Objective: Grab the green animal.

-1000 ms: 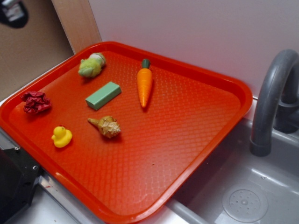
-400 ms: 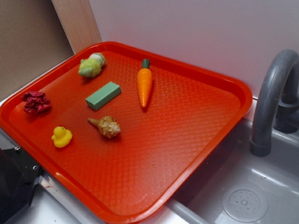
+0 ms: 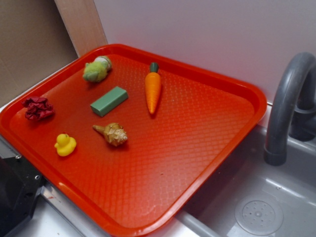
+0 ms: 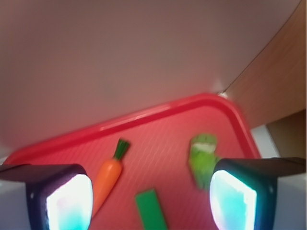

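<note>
You see a red tray (image 3: 207, 148) set beside a grey sink basin (image 3: 276, 197), with a curved grey faucet (image 3: 289, 94) at the tray's right edge. The green animal (image 3: 97, 69), a fuzzy yellow-green plush with a pale patch at its far end, lies near the tray's far left corner, close to the rim and apart from every other item. Nearer the tray's middle rests a flat green block (image 3: 109, 100), and to the right of it an orange carrot (image 3: 153, 89) lies with its green top toward the far edge. A tan ridged shell (image 3: 112, 133) sits toward the near side of the block. A yellow duck (image 3: 64, 144) stands near the tray's near left edge, and a crumpled dark red lump (image 3: 38, 107) lies at the left edge.

In the wrist view you see the gripper (image 4: 151, 196) with its jaws spread wide apart, holding nothing; its two fingers (image 4: 64, 201) frame the lower corners of the picture. Between them appear the carrot (image 4: 109, 175), the green block (image 4: 151, 211) and the green animal (image 4: 202, 158), the last one blurred and partly behind the right finger. The gripper does not appear in the exterior view, where only a dark part of the rig (image 3: 15, 197) shows at the lower left, off the tray's near left edge.
</note>
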`<state>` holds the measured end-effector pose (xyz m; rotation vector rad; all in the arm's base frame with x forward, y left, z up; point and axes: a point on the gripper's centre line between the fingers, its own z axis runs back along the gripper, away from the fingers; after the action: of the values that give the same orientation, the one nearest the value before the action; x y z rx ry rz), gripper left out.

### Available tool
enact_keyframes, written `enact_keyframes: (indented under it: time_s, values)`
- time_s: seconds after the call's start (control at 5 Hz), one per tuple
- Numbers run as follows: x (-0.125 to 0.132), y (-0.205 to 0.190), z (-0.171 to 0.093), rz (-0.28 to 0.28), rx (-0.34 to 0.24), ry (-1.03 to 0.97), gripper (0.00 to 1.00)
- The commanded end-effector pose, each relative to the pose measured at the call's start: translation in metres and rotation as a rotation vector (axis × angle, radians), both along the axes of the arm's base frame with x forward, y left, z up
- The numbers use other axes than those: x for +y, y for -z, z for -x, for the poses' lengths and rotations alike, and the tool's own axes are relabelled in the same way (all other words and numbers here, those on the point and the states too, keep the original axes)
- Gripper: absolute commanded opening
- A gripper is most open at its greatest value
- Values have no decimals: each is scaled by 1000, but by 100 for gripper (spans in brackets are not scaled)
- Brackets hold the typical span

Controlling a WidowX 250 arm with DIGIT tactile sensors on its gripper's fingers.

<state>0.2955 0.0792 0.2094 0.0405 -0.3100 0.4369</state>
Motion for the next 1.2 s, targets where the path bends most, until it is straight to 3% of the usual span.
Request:
enact_keyframes:
  time_s: [0.0,0.2,0.4,0.6,1.0]
  values:
    - [64,11,11,-103,-33,-124,100]
    - [74,31,14,-132,-4,-139,100]
    - [67,78,14,-110,36,-114,100]
    - [68,99,19,-123,53,-138,100]
    - [66,135,20,-115,26,-140,100]
